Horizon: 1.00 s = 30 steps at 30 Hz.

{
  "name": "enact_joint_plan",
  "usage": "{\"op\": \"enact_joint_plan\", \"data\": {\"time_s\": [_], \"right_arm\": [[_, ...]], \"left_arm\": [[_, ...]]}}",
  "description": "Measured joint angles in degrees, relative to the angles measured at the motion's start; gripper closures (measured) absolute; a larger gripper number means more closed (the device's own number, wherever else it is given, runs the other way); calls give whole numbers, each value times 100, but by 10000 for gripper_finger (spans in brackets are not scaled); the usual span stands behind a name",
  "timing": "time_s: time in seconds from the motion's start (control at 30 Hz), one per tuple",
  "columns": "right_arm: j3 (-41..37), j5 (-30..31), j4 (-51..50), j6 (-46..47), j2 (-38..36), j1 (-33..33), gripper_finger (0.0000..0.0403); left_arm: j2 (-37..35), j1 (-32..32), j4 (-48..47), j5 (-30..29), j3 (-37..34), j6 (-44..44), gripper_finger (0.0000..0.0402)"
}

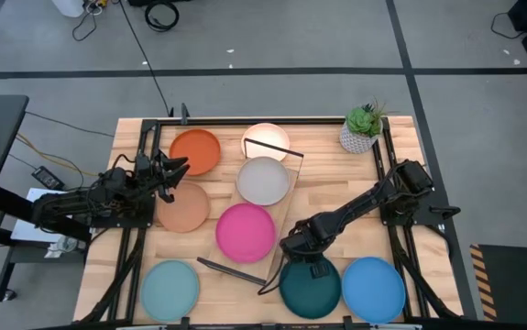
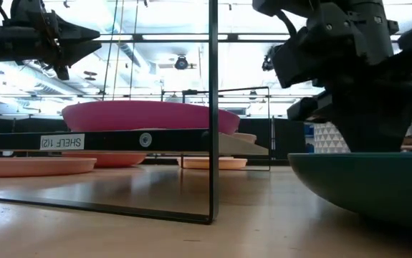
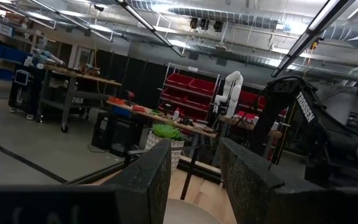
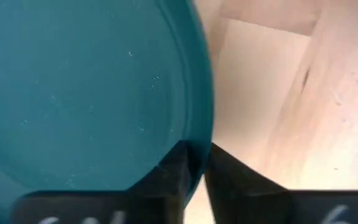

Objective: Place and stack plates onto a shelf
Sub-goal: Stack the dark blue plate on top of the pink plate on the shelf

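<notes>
The dark teal plate (image 1: 313, 289) lies near the table's near edge, and my right gripper (image 1: 292, 255) is shut on its rim. It fills about the left half of the right wrist view (image 4: 85, 87). The shelf (image 1: 277, 206) runs slantwise across the table's middle. The pink plate (image 1: 245, 231) and the grey plate (image 1: 263, 181) lie on its board, with the cream plate (image 1: 266, 139) at its far end. Orange (image 1: 195, 151), peach (image 1: 182, 207), light blue (image 1: 170, 290) and blue (image 1: 373, 290) plates rest on the table. My left gripper (image 1: 177, 170) hovers open between the orange and peach plates, touching nothing. My right gripper pinches the dark teal plate's rim (image 4: 198, 134) on the far side, one finger (image 4: 169, 171) over the plate's inner face and the other (image 4: 228, 171) outside it. The fingers come from above, pointing down. Whether the plate is lifted off the table I cannot tell.
A potted plant (image 1: 364, 128) stands at the table's far right corner. The shelf's black wire end frame (image 2: 212, 107) rises just left of the teal plate (image 2: 367, 183) in the low view. Bare wood shows between the shelf and the right arm's base.
</notes>
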Motion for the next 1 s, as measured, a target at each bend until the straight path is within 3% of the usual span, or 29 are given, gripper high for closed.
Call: {"op": "enact_joint_plan", "data": {"time_s": [0.1,0.4,0.77,1.0], "right_arm": [[22,-267,-12,-146,-3,-85,390],[347,-218,-396,-354,-236,-418,390],[1089,1127,-1409,-4,-1134,-982,388],[1595,1322,-1339,445,-1285,-1796,386]], "left_arm": [[0,0,-2,-2,-1,-2,260],[0,-1,-19,0,0,-2,260],[0,0,-101,1,-1,-145,260],[0,0,-243,2,1,-369,260]]}}
